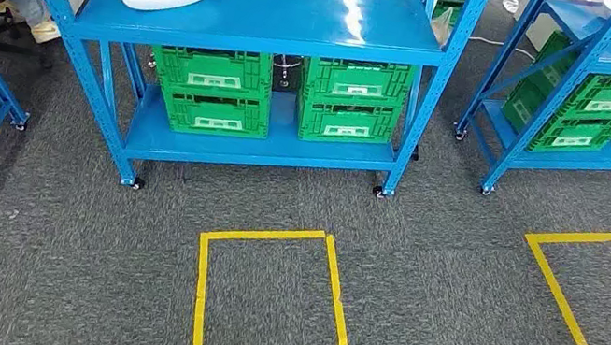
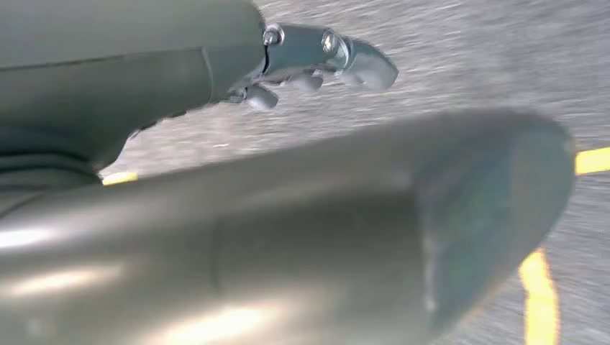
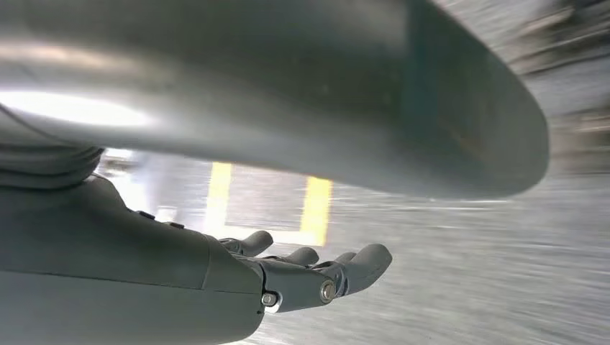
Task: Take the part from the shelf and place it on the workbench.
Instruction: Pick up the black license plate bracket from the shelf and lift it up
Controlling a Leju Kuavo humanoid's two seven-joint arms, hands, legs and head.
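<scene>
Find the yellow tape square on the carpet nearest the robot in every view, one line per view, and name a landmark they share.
Head view: the yellow tape square lies low and centre on the grey carpet, before the blue shelf.
Left wrist view: yellow tape shows past the left hand; which square, I cannot tell.
Right wrist view: yellow tape lies beyond the right hand; again uncertain.
Shared landmark: the grey carpet.

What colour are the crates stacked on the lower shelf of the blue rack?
Green, with pale labels on their fronts; the crates show best in the head view.
</scene>
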